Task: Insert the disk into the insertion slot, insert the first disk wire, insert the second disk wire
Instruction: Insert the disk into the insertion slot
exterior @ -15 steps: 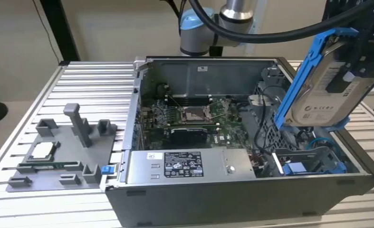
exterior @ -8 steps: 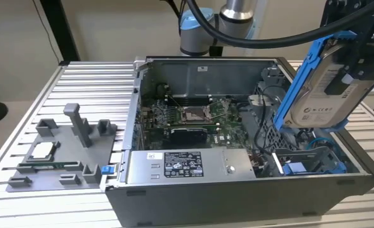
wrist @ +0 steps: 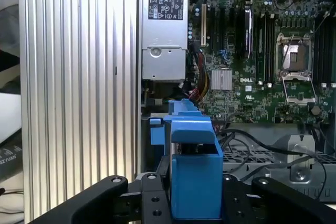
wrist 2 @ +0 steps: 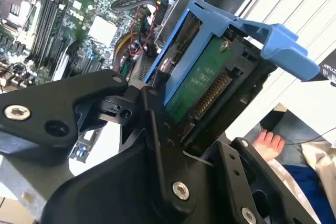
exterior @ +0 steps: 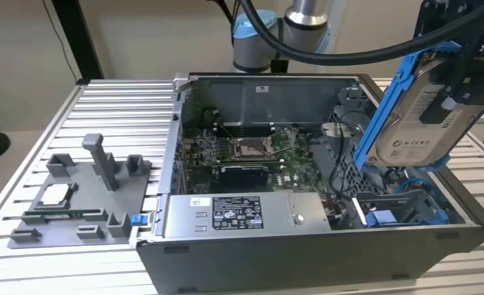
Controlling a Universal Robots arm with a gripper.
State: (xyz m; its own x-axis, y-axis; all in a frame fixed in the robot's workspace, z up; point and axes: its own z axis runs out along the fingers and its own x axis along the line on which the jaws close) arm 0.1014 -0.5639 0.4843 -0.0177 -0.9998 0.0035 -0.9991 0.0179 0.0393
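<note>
One tilted disk (exterior: 418, 117) in the firm grip of the hand (wrist: 195, 195), well above the insertion slot (exterior: 399, 208).

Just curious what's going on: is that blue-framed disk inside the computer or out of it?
Out. The jaws hold the disk tilted in the air, clear of the slot.

Silver metal disk (exterior: 406, 132), blue plastic carrier frame (exterior: 385, 110), ribbed metal table (exterior: 119, 107)

Bright, even light; soft shadows. The ribbed table (wrist: 79, 77) glares pale in the first wrist view; the computer case (exterior: 307, 258) interior lies dimmer.
</note>
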